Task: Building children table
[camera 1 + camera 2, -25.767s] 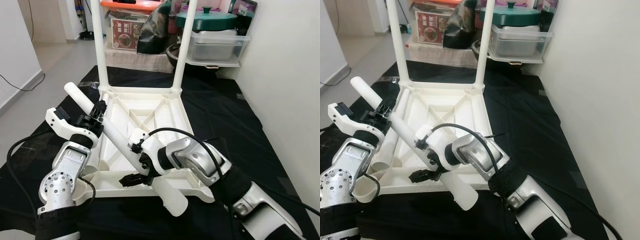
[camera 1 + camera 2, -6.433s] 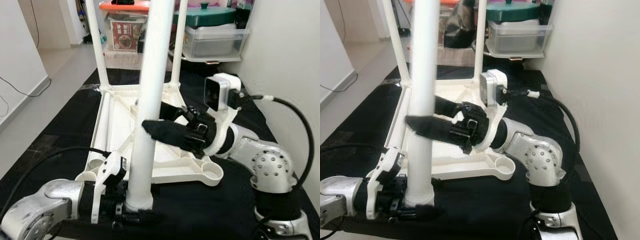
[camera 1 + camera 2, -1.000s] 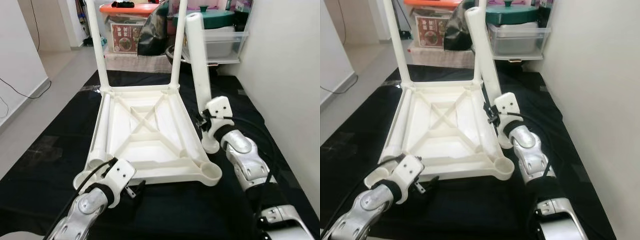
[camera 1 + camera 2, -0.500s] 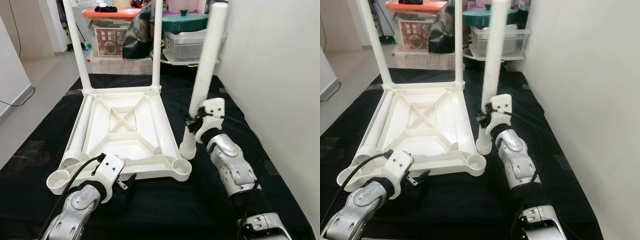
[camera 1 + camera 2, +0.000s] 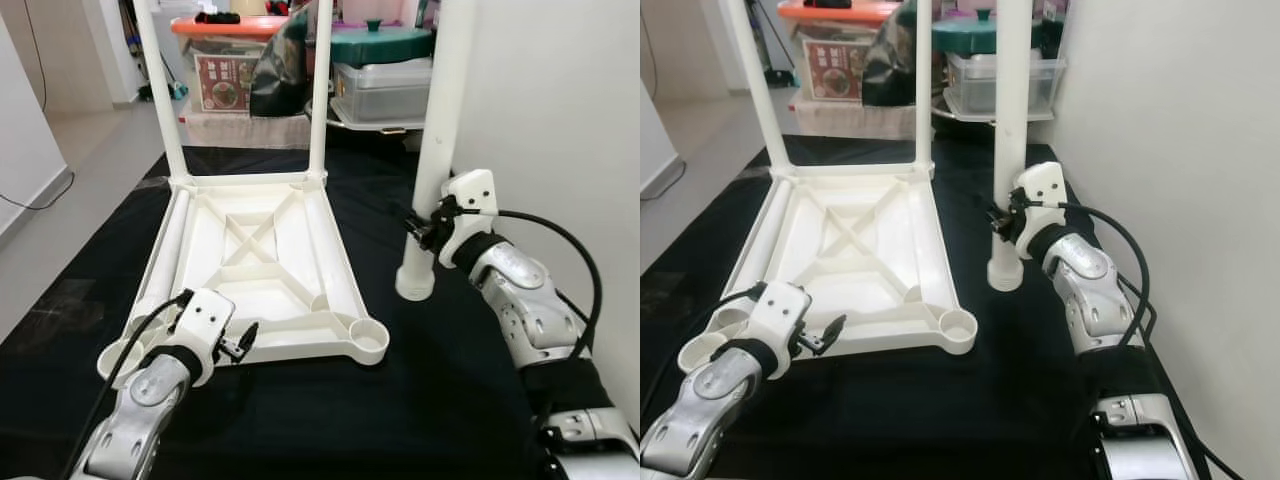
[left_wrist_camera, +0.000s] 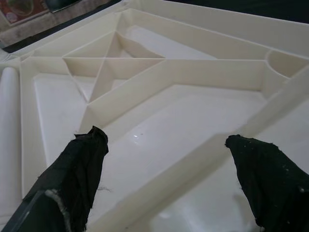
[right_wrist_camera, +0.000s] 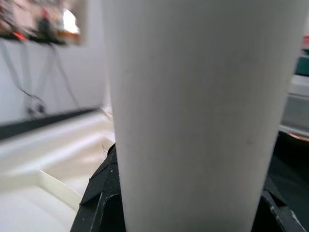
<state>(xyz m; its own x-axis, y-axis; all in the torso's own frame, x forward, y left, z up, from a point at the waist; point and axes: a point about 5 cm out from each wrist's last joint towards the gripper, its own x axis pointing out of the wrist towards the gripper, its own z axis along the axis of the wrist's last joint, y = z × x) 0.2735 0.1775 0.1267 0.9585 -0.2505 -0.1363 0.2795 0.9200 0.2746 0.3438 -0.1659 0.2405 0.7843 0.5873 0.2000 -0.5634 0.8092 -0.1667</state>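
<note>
The white table top [image 5: 333, 268] lies upside down on a black mat. Two white legs [image 5: 160, 100] [image 5: 320, 90] stand upright in its far corners. A third leg [image 5: 165, 255] lies along its left side. My right gripper [image 5: 425, 228] is shut on a fourth leg [image 5: 435, 150], held upright with its foot in the air just right of the table top. In the right wrist view that leg [image 7: 198, 96] sits between the fingers. My left gripper [image 5: 235, 340] is open at the front rim, near the empty front-left socket [image 5: 118, 358]. Its fingers [image 6: 77, 169] frame the ribbed underside [image 6: 159, 72].
The front-right socket [image 5: 368, 341] is empty. Behind the mat stand a clear storage box [image 5: 385, 85] with a green pot, an orange-lidded box [image 5: 235, 60] and a black bag [image 5: 280, 65]. A white wall [image 5: 560, 120] runs close along the right. Black mat [image 5: 400, 400] spreads in front.
My right gripper has carried the leg to the right, away from the table's edge, and it is now held straighter. My left gripper has come down to the front rim. The camera has shifted slightly.
</note>
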